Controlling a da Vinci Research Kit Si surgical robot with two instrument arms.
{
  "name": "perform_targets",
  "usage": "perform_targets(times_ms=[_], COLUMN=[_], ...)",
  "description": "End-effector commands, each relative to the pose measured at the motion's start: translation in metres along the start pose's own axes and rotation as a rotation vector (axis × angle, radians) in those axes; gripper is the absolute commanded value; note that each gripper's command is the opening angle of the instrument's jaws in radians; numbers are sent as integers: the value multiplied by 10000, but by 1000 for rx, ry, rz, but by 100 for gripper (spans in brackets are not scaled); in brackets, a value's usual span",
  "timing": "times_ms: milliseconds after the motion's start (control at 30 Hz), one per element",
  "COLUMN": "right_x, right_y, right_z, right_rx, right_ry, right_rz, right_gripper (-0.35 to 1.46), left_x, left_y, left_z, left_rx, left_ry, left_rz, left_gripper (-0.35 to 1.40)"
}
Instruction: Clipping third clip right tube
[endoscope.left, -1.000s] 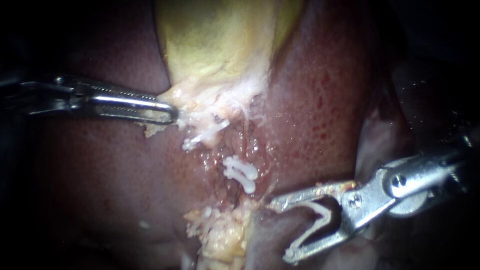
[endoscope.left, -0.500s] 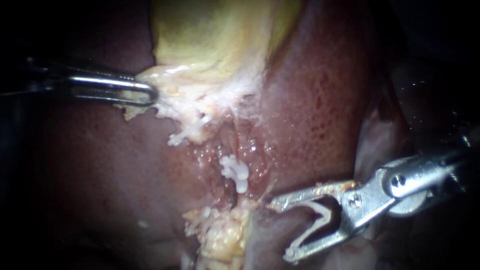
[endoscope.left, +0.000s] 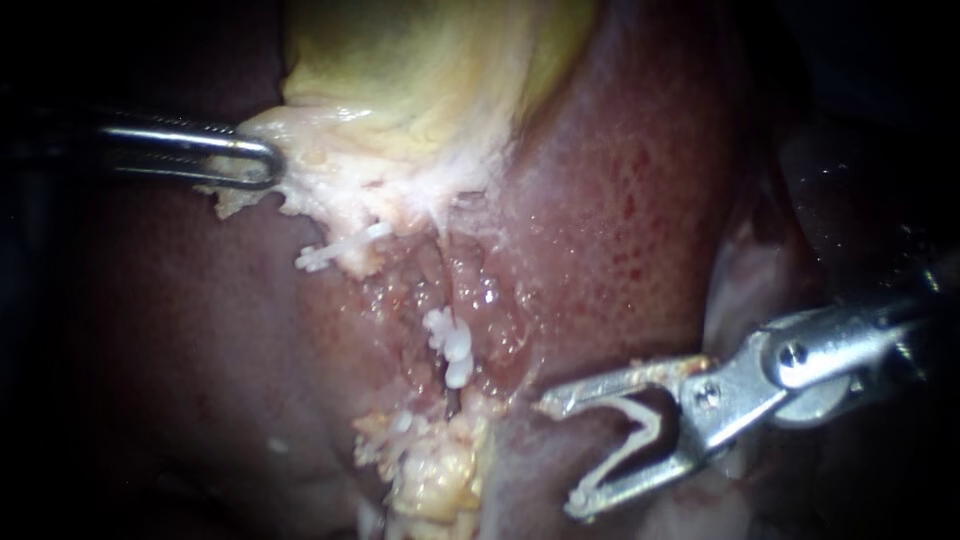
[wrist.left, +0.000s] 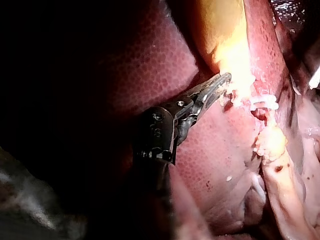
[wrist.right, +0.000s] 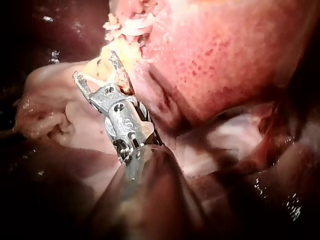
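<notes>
The left instrument (endoscope.left: 268, 165) comes in level from the left, its hand clamped: both jaws lie together on the pale fringe (endoscope.left: 300, 170) along the lower edge of the yellow-green gallbladder (endoscope.left: 430, 70). The fringe is drawn out sideways toward the shaft. The left wrist view shows the same hold (wrist.left: 224, 82), with the toothed jaws biting the fringe where it meets the dark red liver (endoscope.left: 620, 200).

The right instrument (endoscope.left: 560, 458) enters from the right and lies low over the tissue. Its hand stands wide apart, but a white clip (endoscope.left: 625, 450) sits between the jaws in an open V. One leg lies against each jaw, so the hand holds it from both sides. In the right wrist view (wrist.right: 95, 65) the jaw tips lie just short of the yellow fat (endoscope.left: 430, 470).

Between the two instruments, in the raw bed under the gallbladder, a tube (endoscope.left: 445, 290) runs downward. It carries stacked clips (endoscope.left: 448, 345), well apart from the loaded hand. A single clip (endoscope.left: 335, 252) juts from the fringe nearer the left instrument. I cannot tell which tube it sits on.
</notes>
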Motion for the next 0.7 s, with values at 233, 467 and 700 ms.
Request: perform_targets(times_ms=[233, 467, 700], right_x=[-5, -16, -29], right_y=[28, 59, 93], right_z=[4, 13, 38], right_rx=[-30, -102, -170], right_ry=[6, 42, 62], right_rz=[228, 345, 379], right_gripper=[49, 50, 50], left_x=[-1, -2, -3], left_y=[0, 0, 0], left_z=[1, 1, 1], left_rx=[1, 1, 2], left_ry=[0, 0, 0], left_rz=[1, 1, 2], left_gripper=[-35, -35, -35])
